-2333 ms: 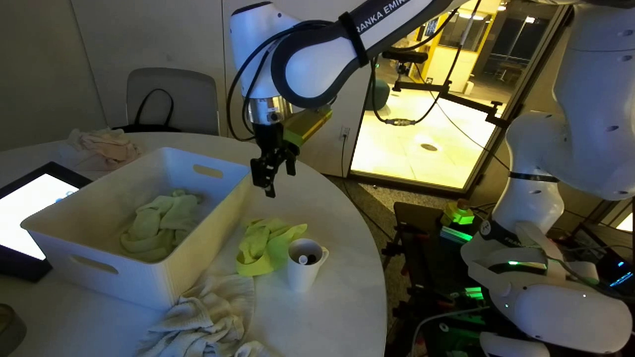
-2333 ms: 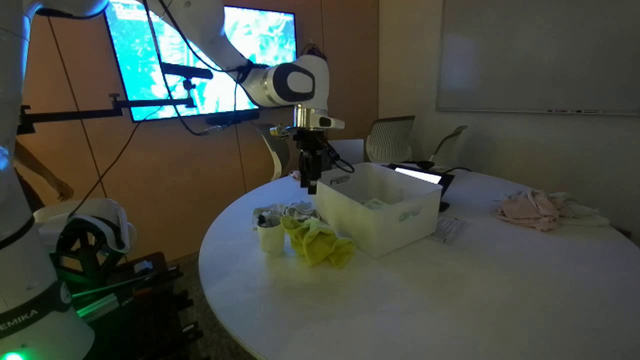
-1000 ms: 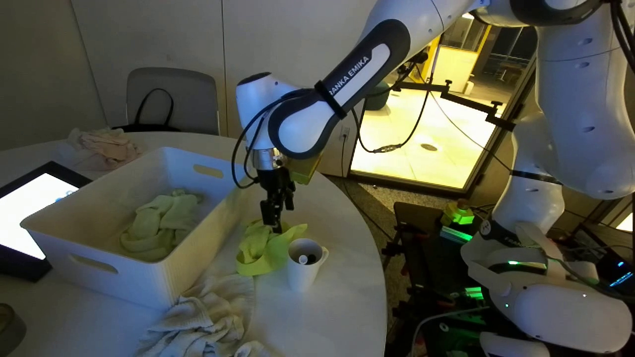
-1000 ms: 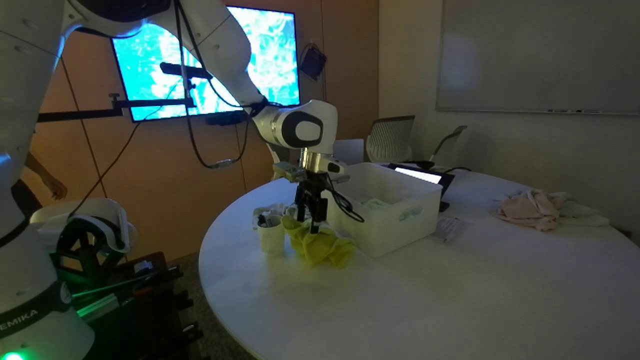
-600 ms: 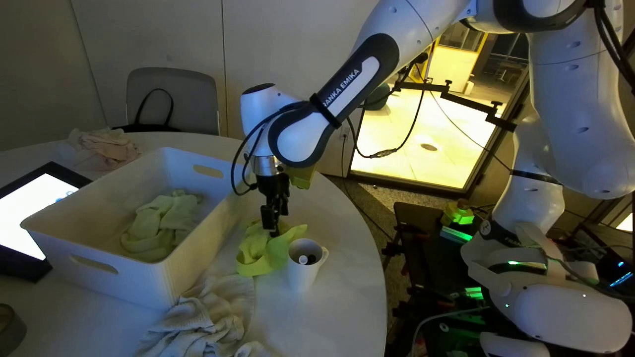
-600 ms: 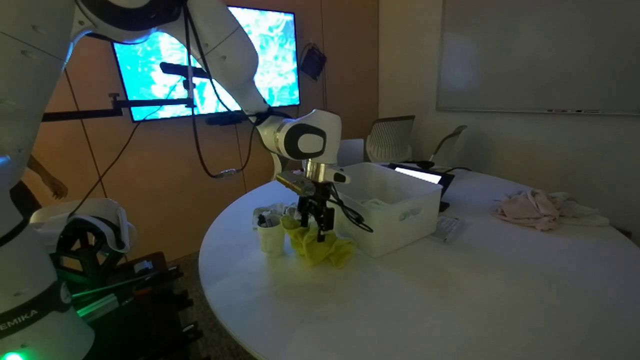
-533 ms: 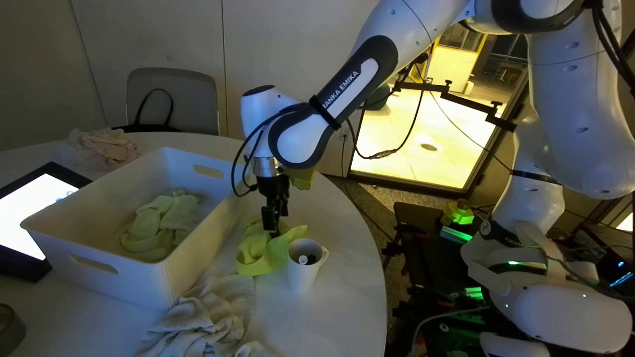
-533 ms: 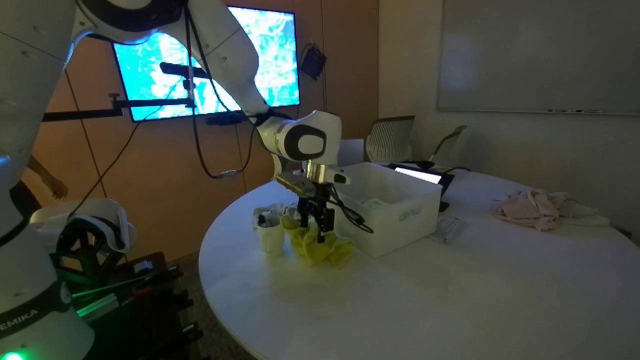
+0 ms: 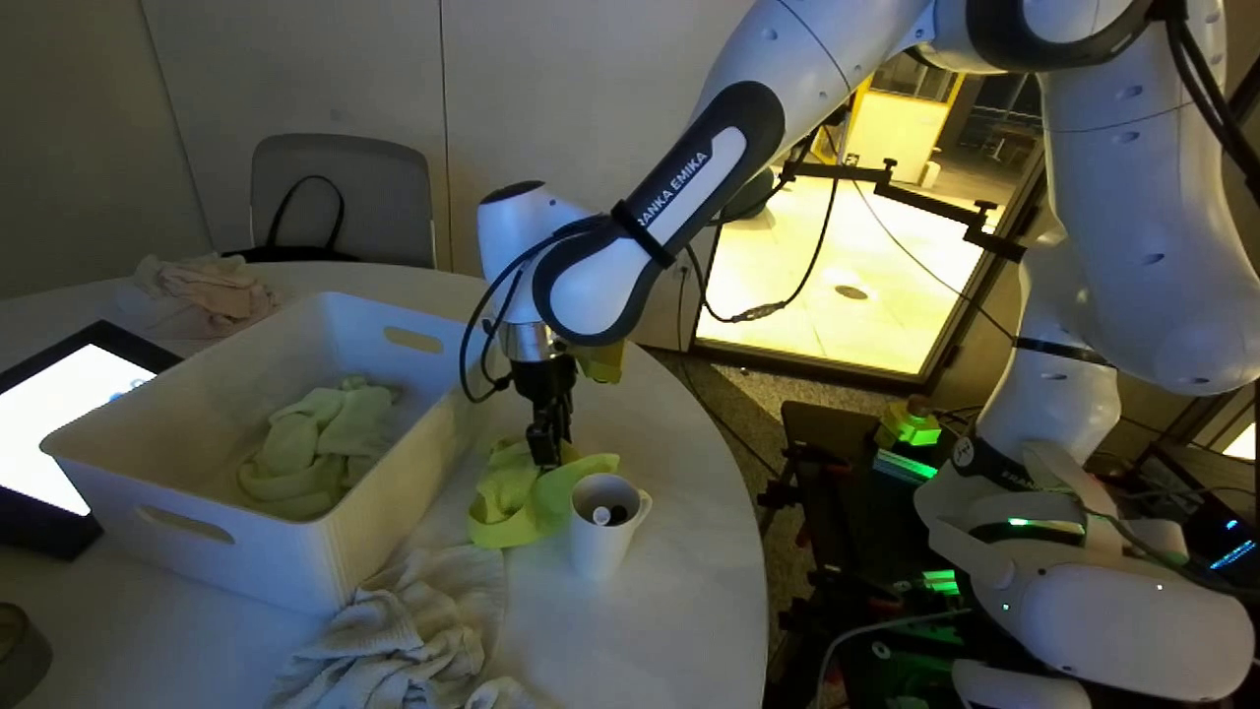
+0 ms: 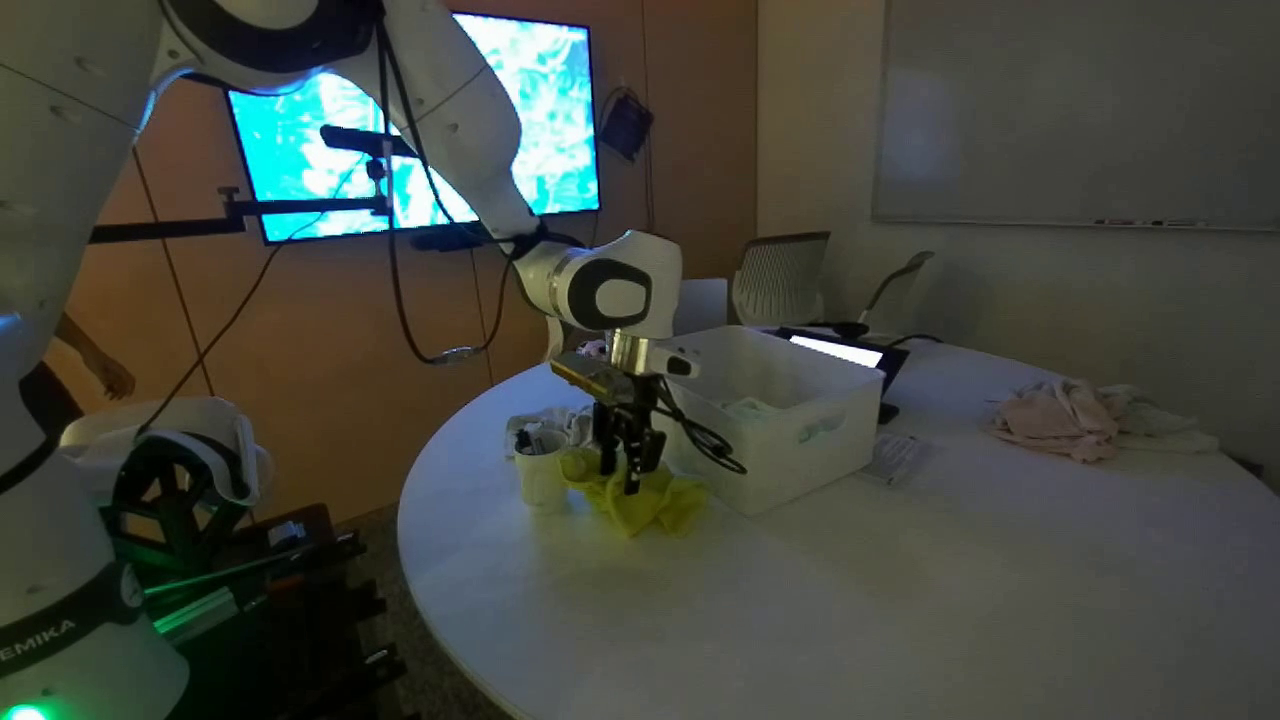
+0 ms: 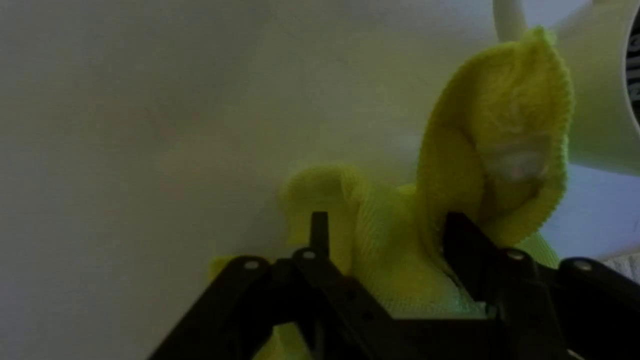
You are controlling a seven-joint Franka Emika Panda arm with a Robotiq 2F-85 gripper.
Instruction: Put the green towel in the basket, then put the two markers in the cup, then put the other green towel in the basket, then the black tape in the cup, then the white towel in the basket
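Tool (image 11: 385, 225), jaws partly spread, straddles the second green towel (image 9: 527, 522) on the worktop (image 9: 679, 601); no firm hold visible. First green towel (image 9: 320, 433) in basket (image 9: 236, 556), markers (image 10: 524, 440) in cup (image 9: 597, 551): looks done. Left: that one, tape roll (image 9: 30, 655), white towel (image 9: 418, 620).

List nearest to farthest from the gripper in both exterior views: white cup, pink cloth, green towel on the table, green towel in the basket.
1. Green towel on the table: right at the gripper.
2. White cup: beside that towel.
3. Other green towel: low inside the basket.
4. Pink cloth: beyond the basket.
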